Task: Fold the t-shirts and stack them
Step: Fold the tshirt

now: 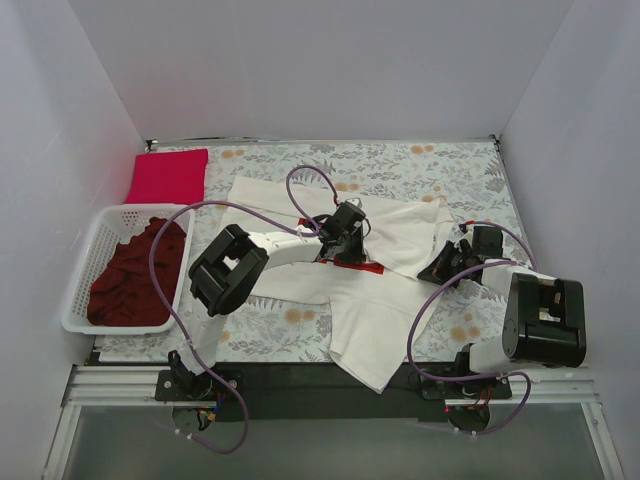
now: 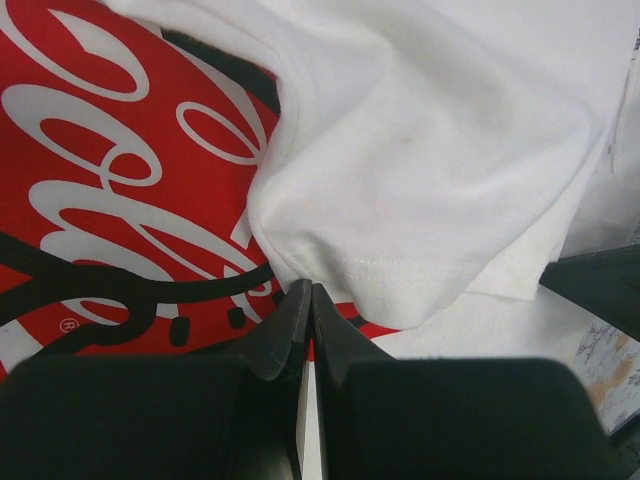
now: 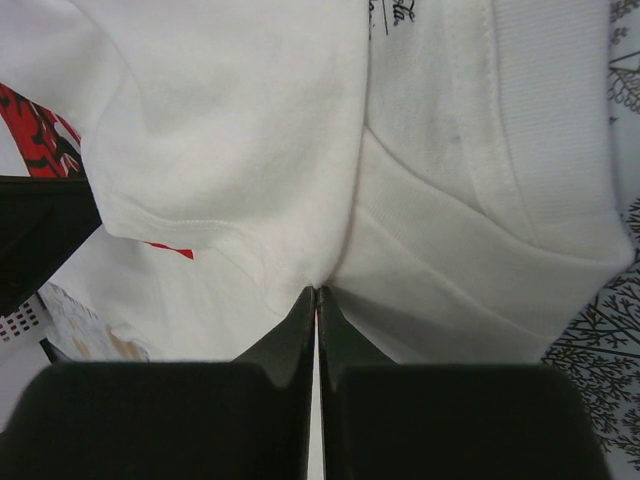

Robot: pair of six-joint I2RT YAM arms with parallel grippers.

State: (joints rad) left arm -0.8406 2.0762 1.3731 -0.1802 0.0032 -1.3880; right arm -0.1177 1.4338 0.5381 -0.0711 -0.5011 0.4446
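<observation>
1. The table shows bare only as a dark band along its near edge; the rest is covered by a floral-patterned table cloth, pale with grey leaves and a few orange blooms.
2. A cream-white t-shirt lies rumpled across the middle and right of the cloth; its red print shows in part near its middle; its near end reaches over the dark band.
3. A crimson-pink t-shirt lies folded flat in the far left corner, apart from the cream-white one.
4. A white lattice basket stands at the left edge, just on the near side of the crimson-pink t-shirt; whether they touch cannot be told.
</observation>
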